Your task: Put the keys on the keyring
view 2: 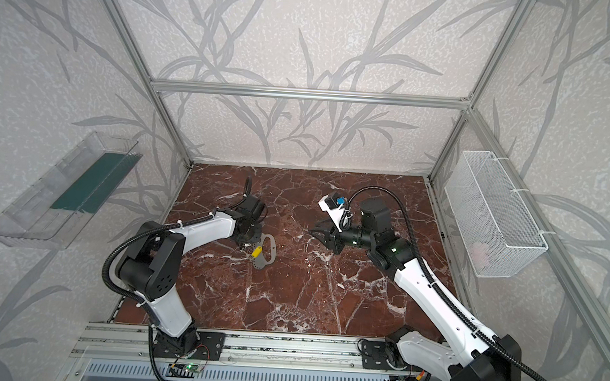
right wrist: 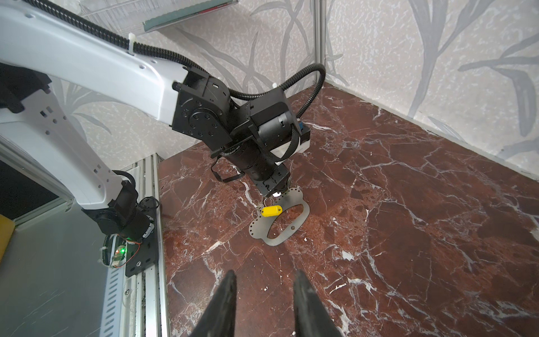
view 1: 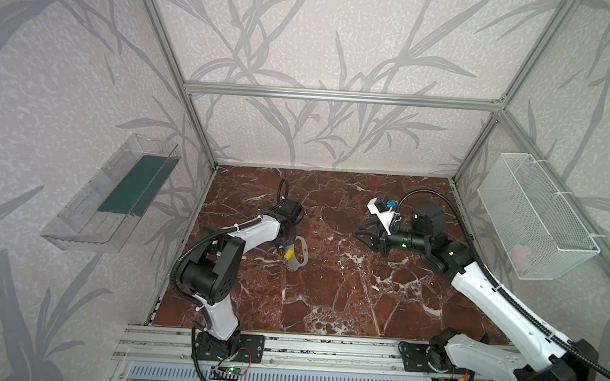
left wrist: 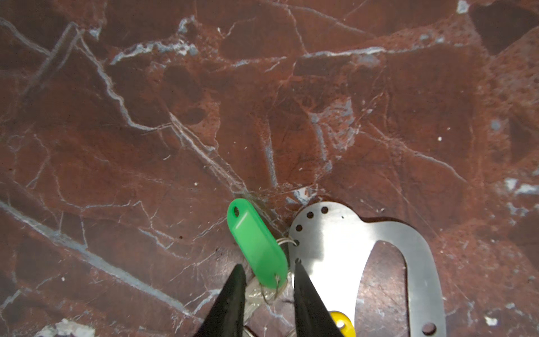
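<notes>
Flat grey metal keyring plate (left wrist: 335,233) with a large oval cutout and small edge holes lies flat on the red-brown marbled counter (view 1: 326,290), left of middle in both top views. Left hand (left wrist: 268,264) is down right at its edge: black fingers (left wrist: 233,291) part-way apart, straddling the ring end of the green oblong plastic tag (left wrist: 255,245), slim gap each side at the tips, nothing visibly pinched. Small silvery key (left wrist: 253,297) lies under that tag end, between the fingers; contact with it not clear. Thin wire loop (left wrist: 287,240) beside the tag reaches one edge hole of the plate. Yellow plastic tag (right wrist: 271,210) rests on the plate across one end of the cutout; its key is too small to make out. Right hand (right wrist: 265,277) is well apart on the right, above the counter — fingers apart, empty.
</notes>
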Robot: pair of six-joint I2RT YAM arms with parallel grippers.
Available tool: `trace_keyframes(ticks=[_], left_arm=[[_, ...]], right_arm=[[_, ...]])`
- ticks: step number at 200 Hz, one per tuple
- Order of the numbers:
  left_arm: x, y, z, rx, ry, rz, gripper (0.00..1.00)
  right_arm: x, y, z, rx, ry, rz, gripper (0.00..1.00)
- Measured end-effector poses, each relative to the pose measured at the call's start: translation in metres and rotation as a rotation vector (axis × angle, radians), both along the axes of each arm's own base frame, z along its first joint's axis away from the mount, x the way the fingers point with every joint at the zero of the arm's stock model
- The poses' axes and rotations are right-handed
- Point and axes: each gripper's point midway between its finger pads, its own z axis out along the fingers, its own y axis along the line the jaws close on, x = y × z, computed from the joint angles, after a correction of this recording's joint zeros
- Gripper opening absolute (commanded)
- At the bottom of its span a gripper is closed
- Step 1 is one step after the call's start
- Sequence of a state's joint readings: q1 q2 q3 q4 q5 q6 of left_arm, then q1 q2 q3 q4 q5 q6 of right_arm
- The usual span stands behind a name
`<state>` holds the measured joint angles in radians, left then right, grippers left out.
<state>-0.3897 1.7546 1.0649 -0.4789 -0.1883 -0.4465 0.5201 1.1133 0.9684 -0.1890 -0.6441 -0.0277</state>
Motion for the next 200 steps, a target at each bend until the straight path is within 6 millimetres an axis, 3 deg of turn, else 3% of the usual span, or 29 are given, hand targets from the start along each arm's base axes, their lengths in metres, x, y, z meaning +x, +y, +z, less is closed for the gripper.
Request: trace_keyframes(ticks=[74,126,145,172,200], left_arm=[[-0.002,0.001,-0.008,0.009,0.021,-0.002,0.17],[-0.001,0.001,-0.009,0.017,0.022,-0.013,0.0],[0.0,0.001,-0.007,0.018,0.016,-0.024,0.0],[0.004,-0.005,0.016,-0.015,-0.041,-0.047,0.0],[0.009,-0.019,0.069,-0.113,-0.171,-0.104,0.0]], right_arm=[[0.0,0.0,0.0,-0.001,0.001,0.0,0.34],[0.0,0.0,-0.001,-0.003,0.003,-0.001,0.33],[0.0,-0.001,-0.001,-0.005,0.003,-0.005,0.34],[0.001,-0.001,-0.002,-0.007,0.003,-0.008,0.33],[0.001,-0.002,-0.002,-0.011,0.002,-0.011,0.33]])
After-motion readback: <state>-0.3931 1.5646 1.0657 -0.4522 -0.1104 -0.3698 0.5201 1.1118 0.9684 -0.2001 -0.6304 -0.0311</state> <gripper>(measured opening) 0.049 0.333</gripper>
